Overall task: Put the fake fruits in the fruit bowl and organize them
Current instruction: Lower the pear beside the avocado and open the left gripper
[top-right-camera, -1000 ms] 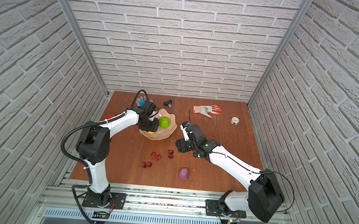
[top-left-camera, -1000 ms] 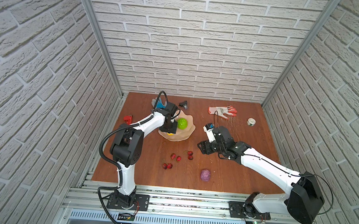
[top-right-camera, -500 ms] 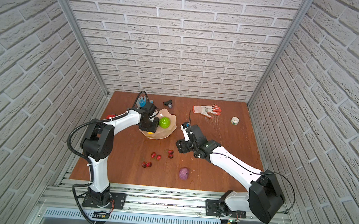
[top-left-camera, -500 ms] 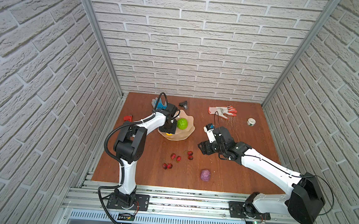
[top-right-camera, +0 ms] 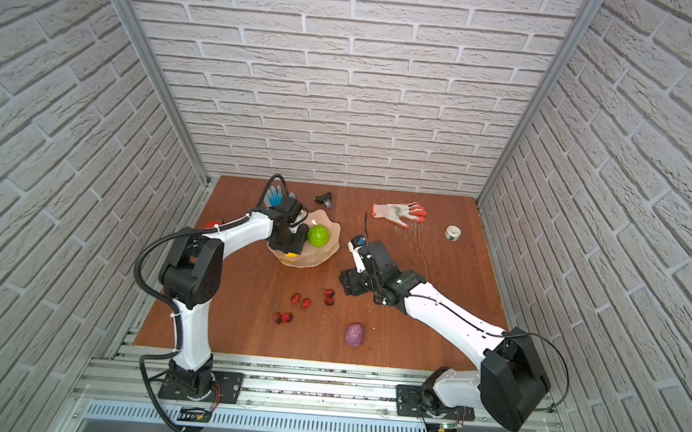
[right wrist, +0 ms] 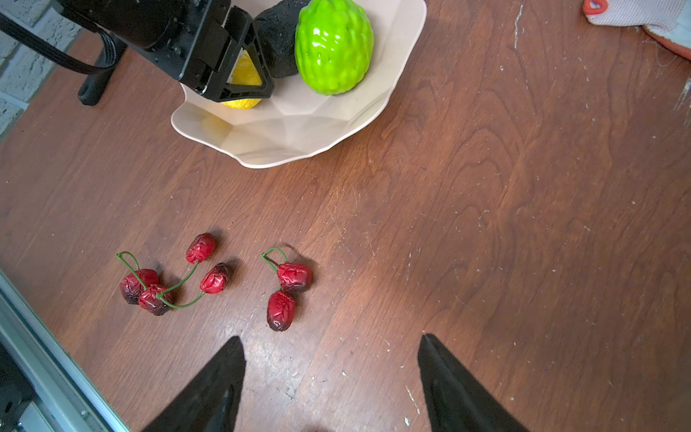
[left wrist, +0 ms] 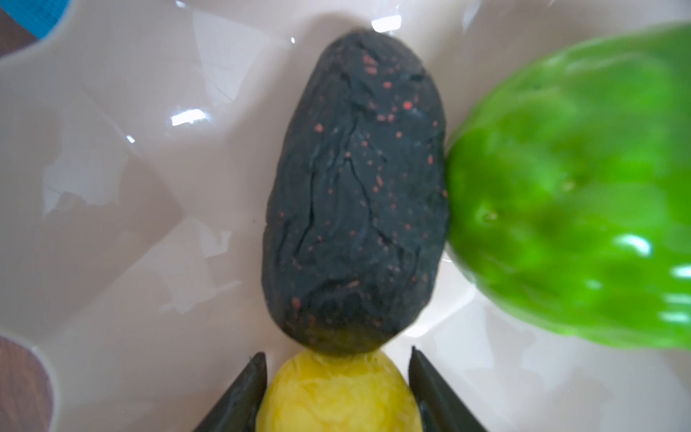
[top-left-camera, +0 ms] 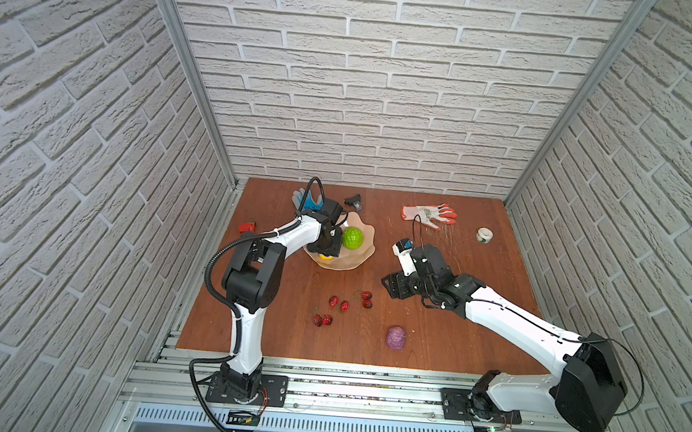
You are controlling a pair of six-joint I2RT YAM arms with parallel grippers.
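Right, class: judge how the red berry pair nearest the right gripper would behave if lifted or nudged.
The red berry pair seems joined by a thin green stem, so lifting one berry probably brings the other dangling. They look small, so likely light. Wrinkled skins and the stem should keep them from rolling far.

No text, label, brand or number can be read anywhere, whether on the fruit bowl point(top-left-camera: 358, 256) or the tape roll point(top-left-camera: 484, 235).
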